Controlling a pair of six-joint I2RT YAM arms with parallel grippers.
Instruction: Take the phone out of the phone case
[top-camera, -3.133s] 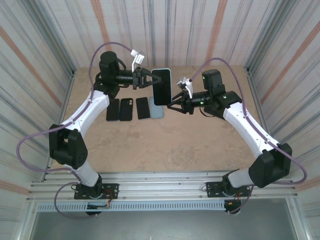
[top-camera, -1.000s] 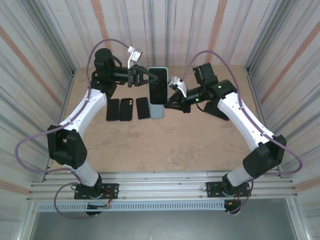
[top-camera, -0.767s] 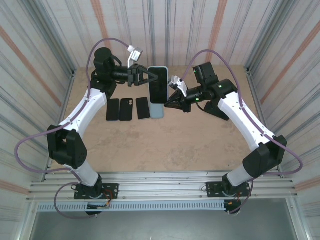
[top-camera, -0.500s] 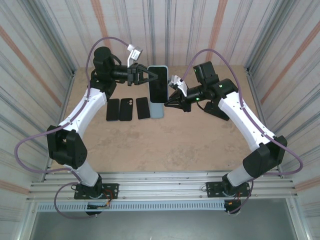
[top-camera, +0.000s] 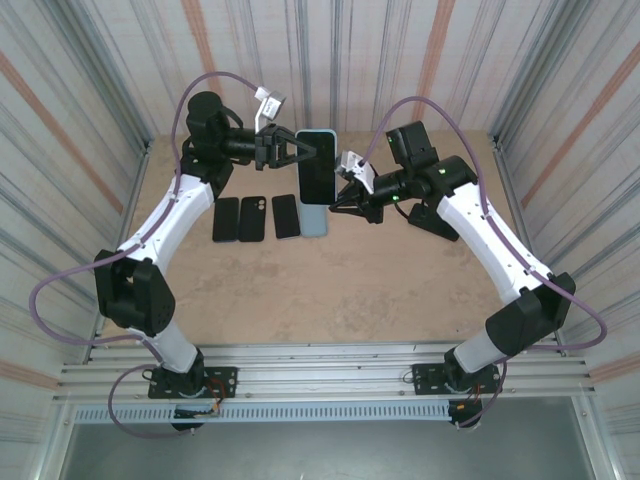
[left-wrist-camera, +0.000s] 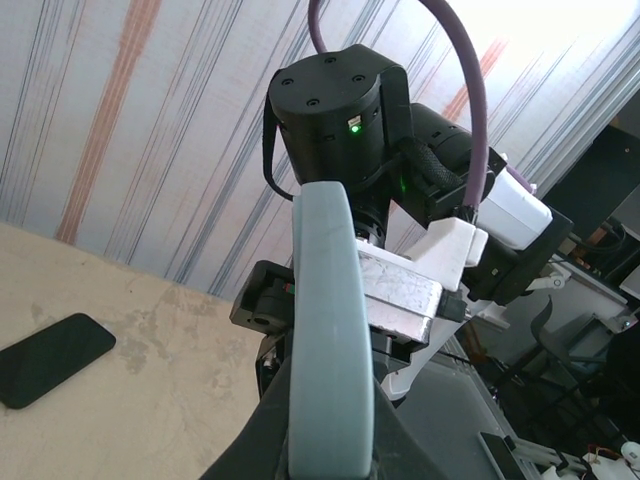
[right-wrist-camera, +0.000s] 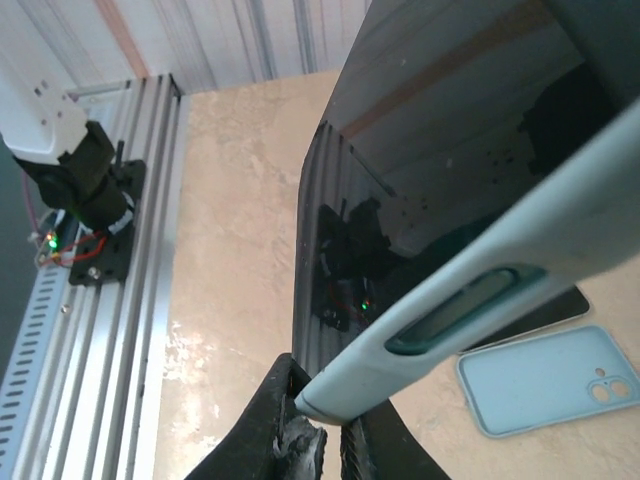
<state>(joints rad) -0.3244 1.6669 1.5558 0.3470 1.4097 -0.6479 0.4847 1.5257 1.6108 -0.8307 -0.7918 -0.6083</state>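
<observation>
A sandy tan tabletop (top-camera: 330, 290), flat and a bit blotchy. Around it on three sides, smooth pale walls (top-camera: 350, 60) with grey and orange stripes. Lying flat toward the far side, in a row: three black phones (top-camera: 252, 218), then an empty light blue case (top-camera: 315, 224) just beside the last one.

Up in the air above that row, a black flat phone (top-camera: 316, 170), standing tall, dark screen toward the top camera, tucked inside a light blue soft phone case (top-camera: 318, 133). Pinched from both sides. On the left edge, near the top, the left end effector (top-camera: 298, 152), closed tight on the case rim. At the lower right corner, the right end effector (top-camera: 335, 200), closed tight on the case too. From the right wrist: case corner touching the fingertips (right-wrist-camera: 282, 420) at the bottom, screen leaning away above. Phone not yet out of the case.
</observation>
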